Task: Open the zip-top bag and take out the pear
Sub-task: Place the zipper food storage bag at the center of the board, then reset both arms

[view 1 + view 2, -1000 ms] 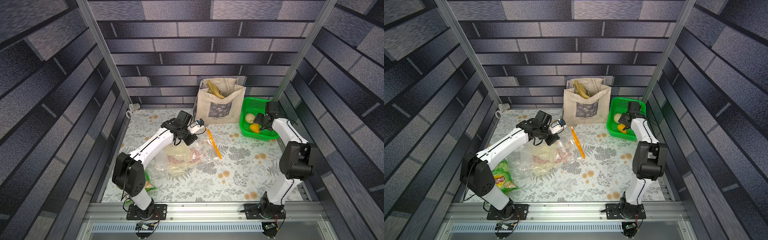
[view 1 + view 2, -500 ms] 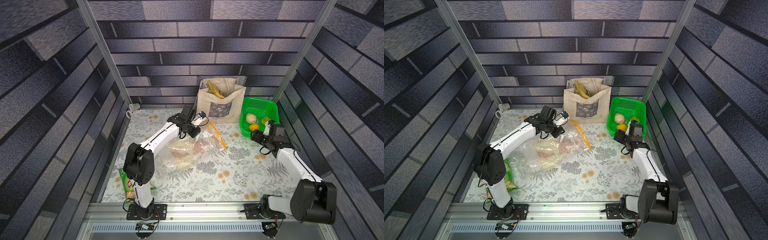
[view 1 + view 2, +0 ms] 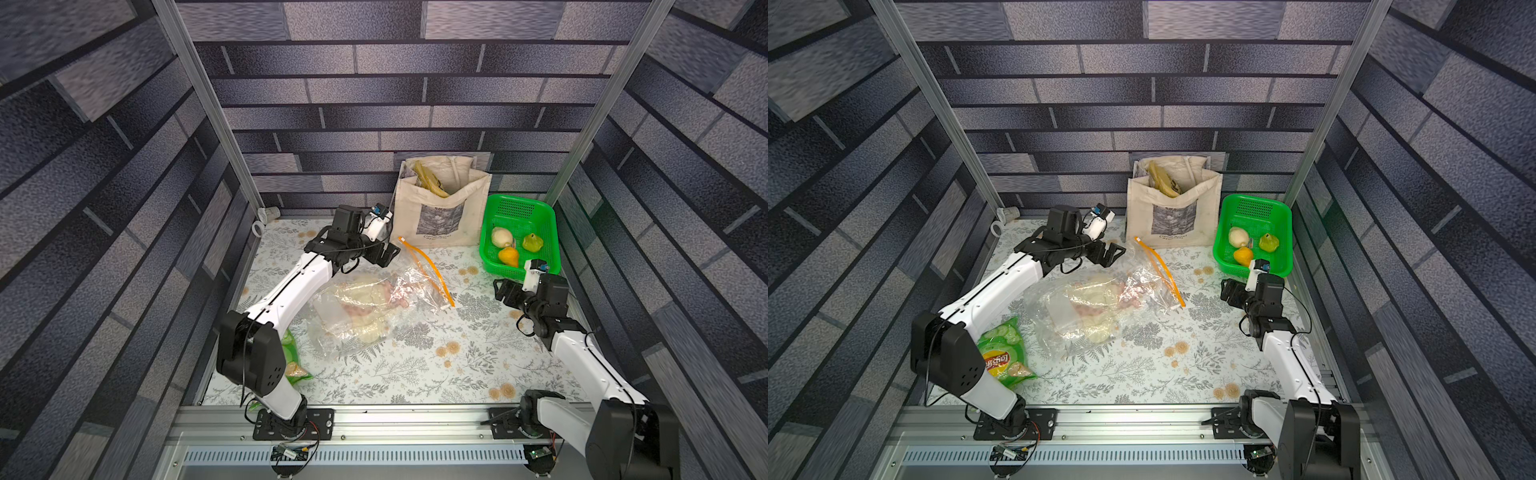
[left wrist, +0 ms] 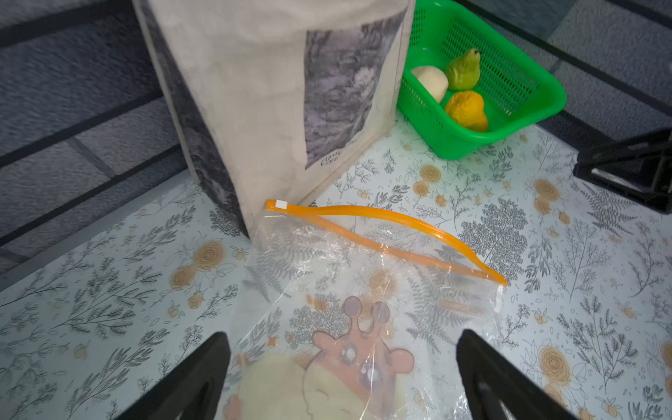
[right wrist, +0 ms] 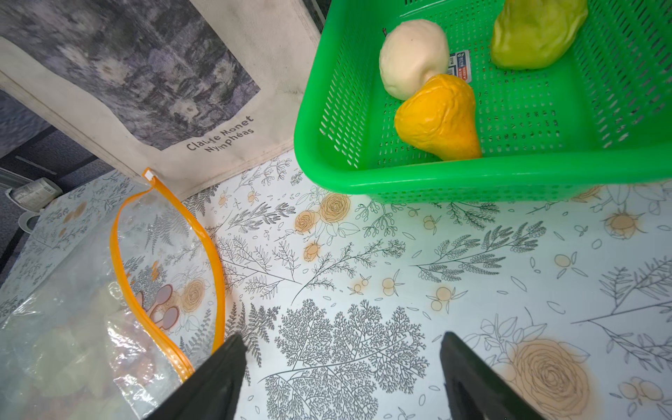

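Observation:
The clear zip-top bag [image 3: 374, 307] [image 3: 1092, 303] lies crumpled mid-table with its orange zip strip [image 4: 382, 214] [image 5: 211, 254] parted. Pale yellowish items and a giraffe print show inside it. My left gripper [image 3: 386, 255] [image 4: 343, 338] hovers open over the bag's mouth end, holding nothing. My right gripper [image 3: 500, 289] [image 5: 342, 340] is open above bare table, just right of the zip strip's near end. In the green basket [image 3: 519, 208] [image 5: 436, 178] lie a green pear [image 3: 532, 242] [image 4: 463, 71], an orange-yellow pear [image 3: 509, 256] [image 5: 440, 120] and a cream fruit [image 3: 501, 237].
A beige cloth tote [image 3: 440, 208] stands at the back, touching the zip strip's far end. A green crisp packet [image 3: 1000, 353] lies by the left arm's base. A small cup and a tape ring [image 3: 262, 216] sit in the back left corner.
My left gripper dragged the bag's zip edge toward the tote, then opened and let it go. My right arm pulled back out of the basket to the table beside the bag.

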You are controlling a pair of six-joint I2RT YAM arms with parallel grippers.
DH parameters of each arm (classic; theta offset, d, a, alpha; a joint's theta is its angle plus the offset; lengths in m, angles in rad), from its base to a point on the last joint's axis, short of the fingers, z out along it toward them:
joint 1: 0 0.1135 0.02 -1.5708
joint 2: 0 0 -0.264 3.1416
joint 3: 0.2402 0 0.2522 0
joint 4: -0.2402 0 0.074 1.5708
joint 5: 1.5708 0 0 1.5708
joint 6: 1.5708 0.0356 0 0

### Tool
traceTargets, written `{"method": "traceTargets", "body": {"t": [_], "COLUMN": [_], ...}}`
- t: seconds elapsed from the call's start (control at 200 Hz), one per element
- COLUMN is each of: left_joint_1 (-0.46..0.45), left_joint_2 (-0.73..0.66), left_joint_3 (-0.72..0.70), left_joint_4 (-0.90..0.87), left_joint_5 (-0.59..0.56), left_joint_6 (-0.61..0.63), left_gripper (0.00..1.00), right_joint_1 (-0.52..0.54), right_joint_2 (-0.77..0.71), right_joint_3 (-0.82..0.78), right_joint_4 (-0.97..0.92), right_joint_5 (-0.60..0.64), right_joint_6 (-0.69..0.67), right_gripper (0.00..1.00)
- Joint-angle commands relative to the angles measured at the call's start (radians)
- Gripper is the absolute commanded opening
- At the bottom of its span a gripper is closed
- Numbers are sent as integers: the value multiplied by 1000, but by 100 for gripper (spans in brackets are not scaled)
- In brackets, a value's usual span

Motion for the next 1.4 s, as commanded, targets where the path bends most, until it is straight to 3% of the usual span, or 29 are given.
{"method": "traceTargets", "body": {"t": [0.0, 0.09, 0.1, 0.12, 0.341, 0.526, 0.606, 0.791, 1.012, 1.102, 1.152, 1.393], "left_joint_1": [69, 156, 166, 185, 367, 376, 389, 449, 469, 453, 456, 468], "left_joint_2": [-137, -222, -231, -249, -385, -372, -339, -224, -198, -198, -196, -105], "left_joint_3": [-133, -263, -279, -309, -680, -844, -883, -959, -897, -836, -840, -961], "left_joint_4": [139, 216, 225, 244, 544, 731, 806, 1009, 931, 741, 705, 1033], "left_joint_5": [-18, -41, -44, -53, -227, -386, -433, -415, -349, -462, -469, -381], "left_joint_6": [-106, -154, -161, -174, -307, -244, -247, -257, -256, -264, -267, -259], "left_gripper": [100, 100, 100, 100, 100, 100, 100, 100, 100, 100, 100, 100], "right_joint_1": [12, 19, 19, 25, 40, 67, 82, 106, 112, 113, 112, 112], "right_joint_2": [-28, -16, -15, -13, 61, 169, 218, 310, 428, 444, 458, 475], "right_joint_3": [-39, -69, -75, -85, -103, -119, -127, -117, -103, -107, -118, -138], "right_joint_4": [99, 161, 171, 189, 295, 454, 521, 614, 716, 729, 765, 812], "right_joint_5": [30, 22, 22, 23, 89, 178, 216, 243, 272, 294, 294, 304], "right_joint_6": [-55, -106, -115, -129, -222, -233, -242, -258, -277, -268, -269, -265], "right_gripper": [86, 89, 96, 100, 100, 100, 100, 100, 100, 100, 100, 100]}}
